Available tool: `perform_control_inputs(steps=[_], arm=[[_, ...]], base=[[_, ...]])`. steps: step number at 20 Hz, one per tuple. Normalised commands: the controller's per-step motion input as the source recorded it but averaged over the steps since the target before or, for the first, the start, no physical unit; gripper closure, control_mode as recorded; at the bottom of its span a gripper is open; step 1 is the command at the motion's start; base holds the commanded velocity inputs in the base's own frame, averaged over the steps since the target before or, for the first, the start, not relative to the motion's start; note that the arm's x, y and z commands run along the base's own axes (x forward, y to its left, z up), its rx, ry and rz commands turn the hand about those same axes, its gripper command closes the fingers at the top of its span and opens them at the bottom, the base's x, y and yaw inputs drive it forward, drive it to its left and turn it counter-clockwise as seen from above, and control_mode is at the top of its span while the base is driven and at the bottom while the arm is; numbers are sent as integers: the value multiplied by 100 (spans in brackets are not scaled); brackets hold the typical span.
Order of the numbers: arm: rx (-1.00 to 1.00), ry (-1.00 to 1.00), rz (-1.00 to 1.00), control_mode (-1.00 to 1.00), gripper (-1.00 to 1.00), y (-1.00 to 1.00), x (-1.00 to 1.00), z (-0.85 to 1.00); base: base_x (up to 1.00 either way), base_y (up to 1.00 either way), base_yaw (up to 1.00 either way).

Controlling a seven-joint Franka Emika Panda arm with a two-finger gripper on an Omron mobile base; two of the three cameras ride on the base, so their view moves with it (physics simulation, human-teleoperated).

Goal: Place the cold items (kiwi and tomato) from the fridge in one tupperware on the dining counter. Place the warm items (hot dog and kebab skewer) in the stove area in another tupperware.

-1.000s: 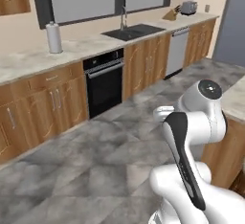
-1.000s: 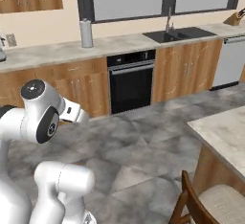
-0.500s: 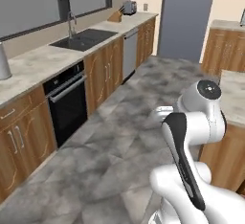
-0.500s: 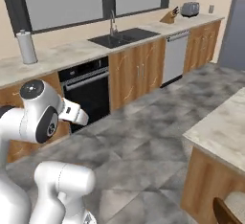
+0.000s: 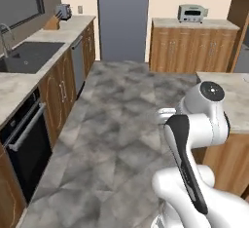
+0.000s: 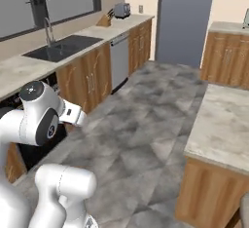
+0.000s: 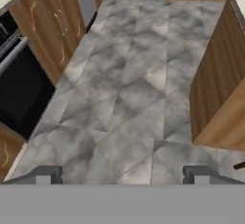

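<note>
The gripper [image 7: 121, 174] is hanging wide open and empty over bare floor [image 7: 129, 89], tucked in, probably for travel. Ahead of it is a plain grey door; the fridge is off to the right, presumably hiding the kiwi and tomato. I cannot tell where the tupperware sits.

A sink [image 6: 61, 47] is set into the counter [image 6: 17, 71], an oven [image 5: 22, 149] below; a toaster [image 6: 121, 10] stands farther along.
</note>
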Motion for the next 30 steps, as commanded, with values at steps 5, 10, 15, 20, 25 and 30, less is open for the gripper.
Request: perform_control_inputs(steps=[5,10,15,20,25,30], arm=[[0,0,0,100,-100,0,0,0],[0,0,0,100,-100,0,0,0],[0,0,0,100,-100,0,0,0],[0,0,0,100,-100,0,0,0],[0,0,0,100,-100,0,0,0],[0,0,0,100,-100,0,0,0]], base=[[99,54,-59],[100,64,-58],[100,74,-54],[100,76,-52],[100,76,-51],[100,79,-49]])
